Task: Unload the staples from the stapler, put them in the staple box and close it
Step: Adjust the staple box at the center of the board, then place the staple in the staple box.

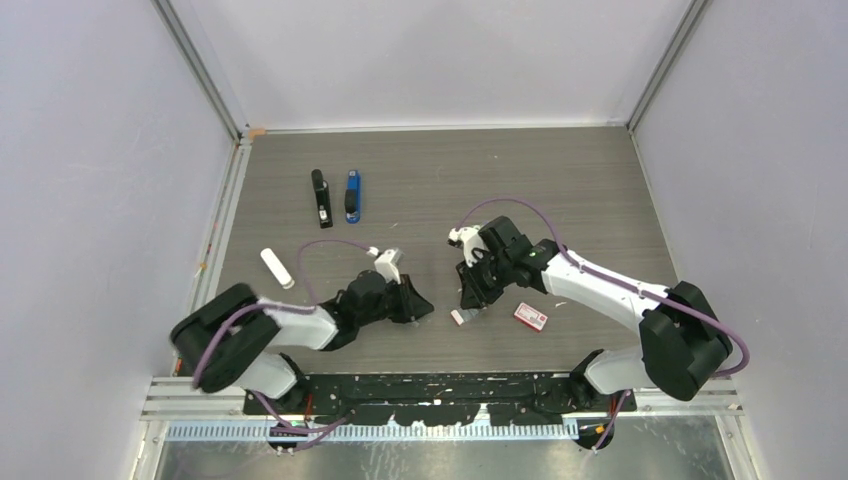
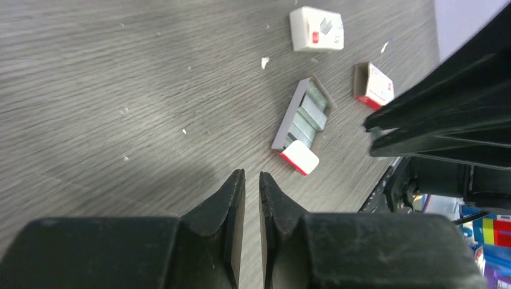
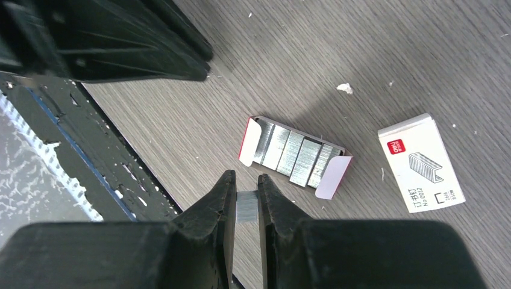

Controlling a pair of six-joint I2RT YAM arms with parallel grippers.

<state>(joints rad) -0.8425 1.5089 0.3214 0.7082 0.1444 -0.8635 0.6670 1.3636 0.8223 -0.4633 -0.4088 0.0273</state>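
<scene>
My right gripper (image 3: 243, 176) is shut on a short silvery strip of staples (image 3: 247, 205), held just above the table near the front edge. Right beside it lies an open red-and-white box (image 3: 295, 150) with several more strips. In the top view this gripper (image 1: 470, 298) hangs over the table's front middle. The left gripper (image 2: 252, 174) has only a thin slit between its fingers, with nothing in it; it hovers near the same open box (image 2: 301, 123). A black stapler (image 1: 320, 198) and a blue stapler (image 1: 352, 195) lie side by side at the back, far from both grippers.
A closed staple box (image 3: 420, 161) lies right of the open one, also seen from above (image 1: 531, 316). Another small box (image 2: 373, 85) lies near the right arm. A white oblong object (image 1: 277, 267) rests at the left. The black base rail (image 3: 114, 162) runs along the front edge.
</scene>
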